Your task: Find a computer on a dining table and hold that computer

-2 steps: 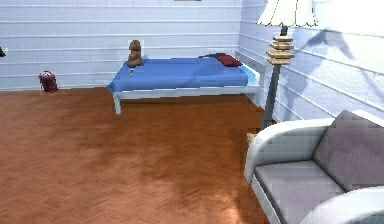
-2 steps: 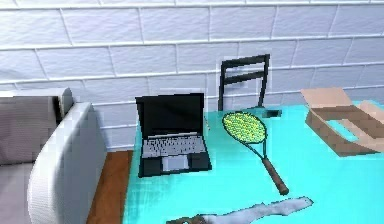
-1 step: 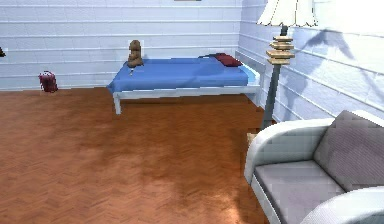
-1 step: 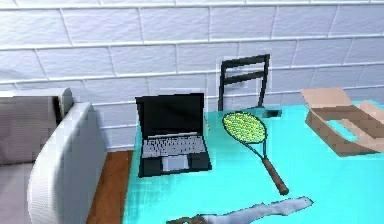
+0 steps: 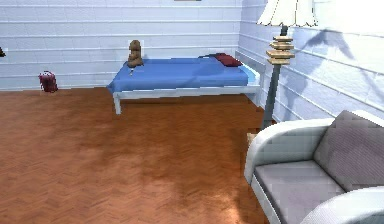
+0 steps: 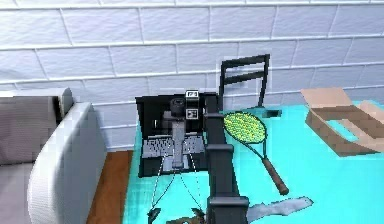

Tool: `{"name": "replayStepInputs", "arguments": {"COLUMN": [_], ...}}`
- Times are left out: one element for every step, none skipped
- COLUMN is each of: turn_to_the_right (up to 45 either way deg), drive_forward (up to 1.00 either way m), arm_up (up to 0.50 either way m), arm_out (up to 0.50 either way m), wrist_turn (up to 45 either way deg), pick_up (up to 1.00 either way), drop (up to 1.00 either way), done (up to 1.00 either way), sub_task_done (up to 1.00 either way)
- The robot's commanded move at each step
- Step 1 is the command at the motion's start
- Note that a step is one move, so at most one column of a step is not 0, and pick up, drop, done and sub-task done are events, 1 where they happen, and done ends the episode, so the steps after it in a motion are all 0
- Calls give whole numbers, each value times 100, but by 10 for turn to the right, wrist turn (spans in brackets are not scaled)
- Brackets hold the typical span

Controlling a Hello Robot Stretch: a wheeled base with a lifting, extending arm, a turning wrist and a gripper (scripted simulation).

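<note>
An open dark laptop (image 6: pixel 165 128) stands on a turquoise table (image 6: pixel 300 170), its screen and its keyboard toward me. My arm (image 6: pixel 226 170) rises as a dark bar just right of the laptop, with two white marker squares (image 6: pixel 192 97) at its far end. The gripper's dark body (image 6: pixel 180 120) shows in front of the laptop's screen, and the gripper (image 6: pixel 172 205) has its thin fingers (image 6: pixel 160 195) running down across the keyboard and the tabletop. I cannot tell whether it holds anything.
On the table lie a green tennis racket (image 6: pixel 246 131), an open cardboard box (image 6: pixel 340 122) and a grey flat thing (image 6: pixel 280 208). A dark chair (image 6: pixel 245 78) stands behind. A grey sofa (image 6: pixel 55 160) (image 5: pixel 320 165) is close by. Ahead are wooden floor (image 5: pixel 120 150), a blue bed (image 5: pixel 185 75) and a floor lamp (image 5: pixel 278 55).
</note>
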Motion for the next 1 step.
{"name": "replayStepInputs", "arguments": {"turn_to_the_right": [0], "drive_forward": [0], "arm_up": [0], "arm_out": [0], "wrist_turn": [450], "pick_up": [0], "drop": [0], "done": [0], "sub_task_done": [0]}}
